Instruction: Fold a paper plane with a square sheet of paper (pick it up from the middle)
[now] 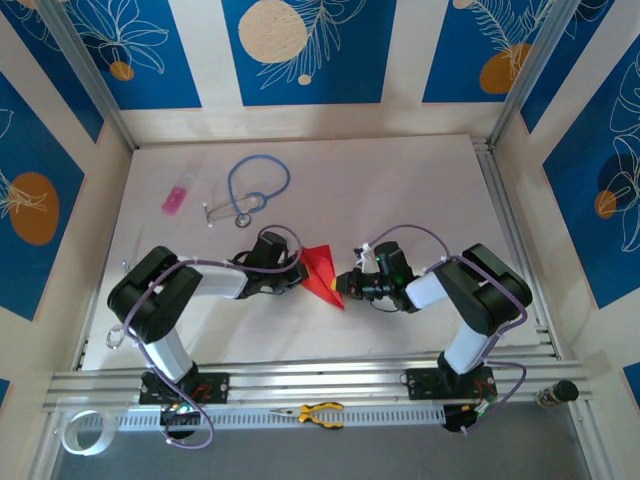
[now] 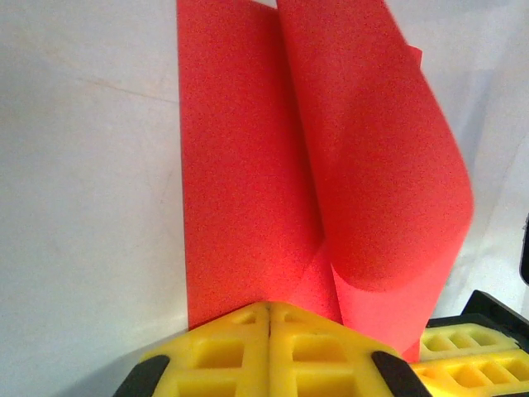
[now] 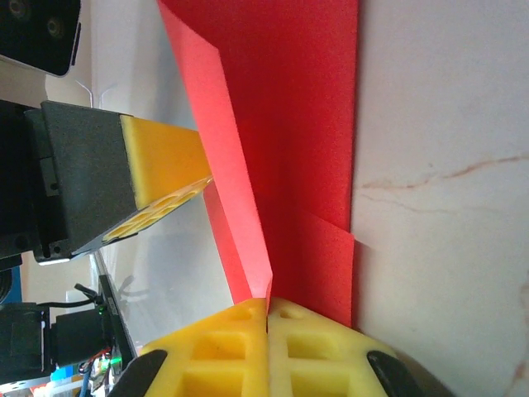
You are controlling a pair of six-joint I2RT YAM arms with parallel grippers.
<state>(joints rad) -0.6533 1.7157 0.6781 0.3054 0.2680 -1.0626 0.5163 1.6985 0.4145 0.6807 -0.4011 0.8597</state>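
The red sheet of paper (image 1: 323,272) lies mid-table between both arms, partly folded into a pointed shape with its tip toward the near edge. My left gripper (image 1: 297,272) is shut, and its yellow fingertips (image 2: 248,327) pinch the left part of the paper (image 2: 248,165). A raised flap (image 2: 380,165) curls up to the right of them. My right gripper (image 1: 347,283) is shut on the edge of that lifted flap (image 3: 240,182), which runs into the seam between its fingers (image 3: 240,339). The flat paper (image 3: 314,124) lies beyond.
A blue stethoscope (image 1: 255,190) and a small pink item (image 1: 175,200) lie at the back left. Yellow-handled pliers (image 1: 320,413) and a tape roll (image 1: 85,432) sit below the aluminium rail (image 1: 330,380). Patterned walls enclose the table.
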